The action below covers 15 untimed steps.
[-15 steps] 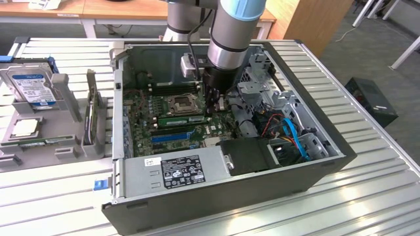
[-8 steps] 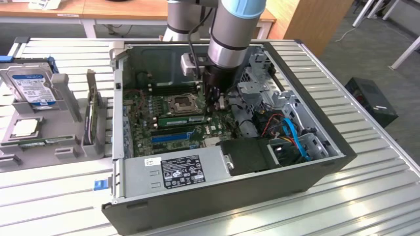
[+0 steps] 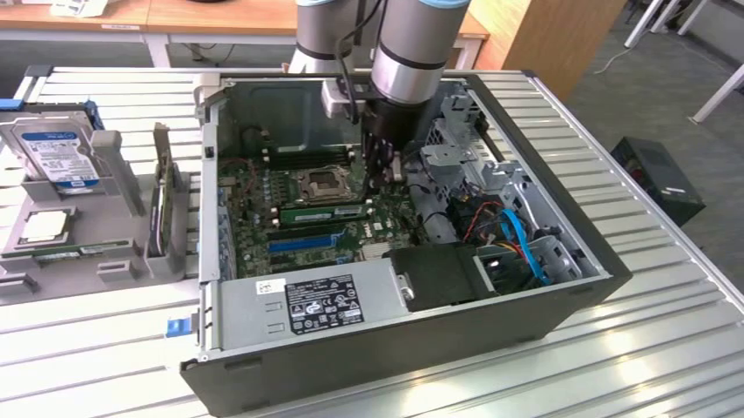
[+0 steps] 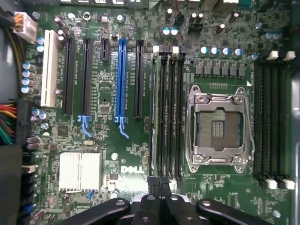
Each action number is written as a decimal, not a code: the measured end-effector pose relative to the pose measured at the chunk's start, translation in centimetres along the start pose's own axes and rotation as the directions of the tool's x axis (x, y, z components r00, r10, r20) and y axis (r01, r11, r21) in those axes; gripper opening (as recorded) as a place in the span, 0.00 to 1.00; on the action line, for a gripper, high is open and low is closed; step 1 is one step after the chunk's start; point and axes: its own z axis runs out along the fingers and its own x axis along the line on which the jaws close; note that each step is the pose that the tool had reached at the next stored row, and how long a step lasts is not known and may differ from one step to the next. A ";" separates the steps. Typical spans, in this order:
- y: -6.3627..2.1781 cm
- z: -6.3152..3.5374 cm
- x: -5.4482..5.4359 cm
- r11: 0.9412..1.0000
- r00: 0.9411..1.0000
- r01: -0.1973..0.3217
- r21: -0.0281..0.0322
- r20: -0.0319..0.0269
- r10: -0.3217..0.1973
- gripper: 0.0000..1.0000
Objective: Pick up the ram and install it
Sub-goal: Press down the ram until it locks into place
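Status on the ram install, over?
Pincer shut, low over the motherboard by the CPU socket. Ram lying along the slot bank beside it, seating unclear. Nothing blocking it.

Exterior view high and off the arm, looking down into the open computer case (image 3: pixel 546 300) on the slatted worktop (image 3: pixel 651 348), wrist view close above, facing straight down, both sharing the motherboard (image 3: pixel 305 193) and empty CPU socket (image 4: pixel 219 127)
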 end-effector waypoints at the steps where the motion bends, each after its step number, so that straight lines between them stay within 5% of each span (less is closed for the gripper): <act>1: 0.01 -0.25 0.0 1.000 1.000 0.000 0.000 0.000 0.000 0.10; 9: 0.16 -0.43 0.0 1.000 1.000 0.000 0.000 0.000 0.000 0.10; 15: 2.28 -0.29 -0.1 1.000 1.000 0.000 0.000 0.000 0.000 0.10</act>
